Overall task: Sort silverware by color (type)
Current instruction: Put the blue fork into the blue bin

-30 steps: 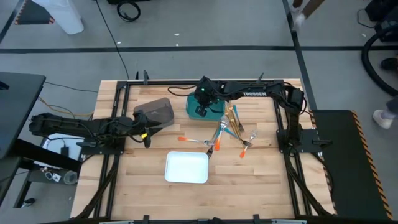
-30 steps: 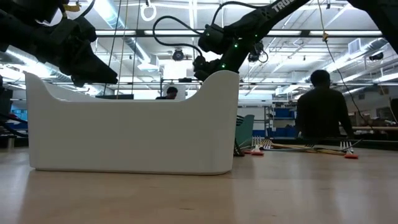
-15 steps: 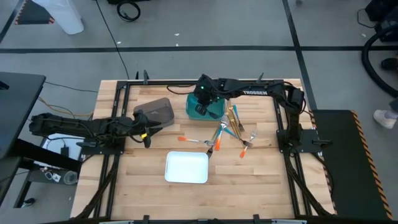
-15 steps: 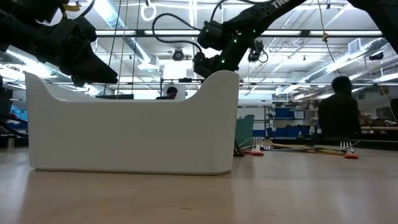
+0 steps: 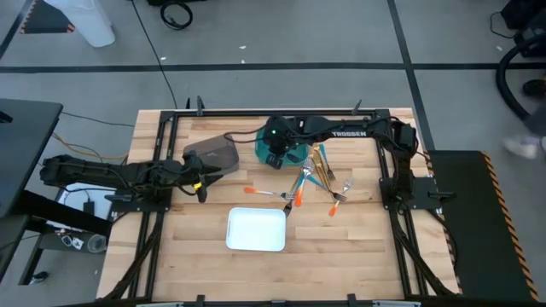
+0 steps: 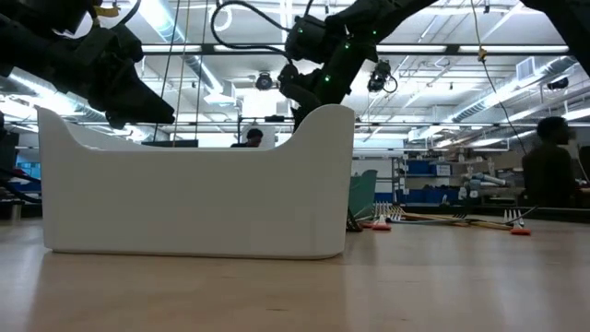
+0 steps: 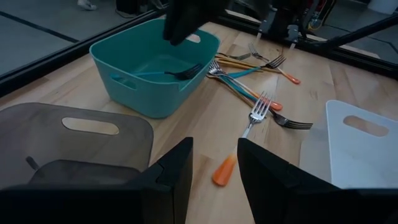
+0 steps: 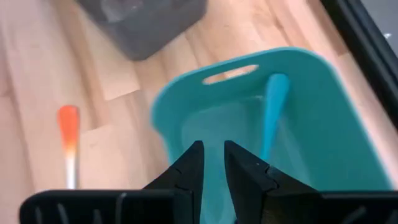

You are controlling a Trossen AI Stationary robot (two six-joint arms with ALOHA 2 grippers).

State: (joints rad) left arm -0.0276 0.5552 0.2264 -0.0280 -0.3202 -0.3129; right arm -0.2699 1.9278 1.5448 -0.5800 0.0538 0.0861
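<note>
- The right tool [image 5: 273, 159] hangs just above the teal bin [image 5: 294, 150], fingers a narrow slot apart and empty.
- Inside that bin lies one teal-handled fork [image 7: 163, 73], leaning against the inner wall.
- The left tool [image 5: 203, 191] waits on the far side of the grey bin [image 5: 213, 154] from the teal bin, well above the worktop [image 5: 205, 230], fingers apart with nothing between them.
- The rest of the silverware [image 5: 311, 181] lies in a crossed heap on the worktop just beside the teal bin, toward the white tray [image 5: 256, 229]; one orange-handled fork [image 7: 245, 140] sits apart from the heap, between it and the grey bin.
- Handling, as I judge it: light, stiff, thin pieces, smooth and likely slippery; they lie flat, so a pinch across the narrow handle mid-length seems best, starting with an uncrossed one.
- Count: two bins, one tray, one piece sorted. The heap shows orange, teal and gold handles, perhaps eight pieces; overlaps hide an exact tally.
</note>
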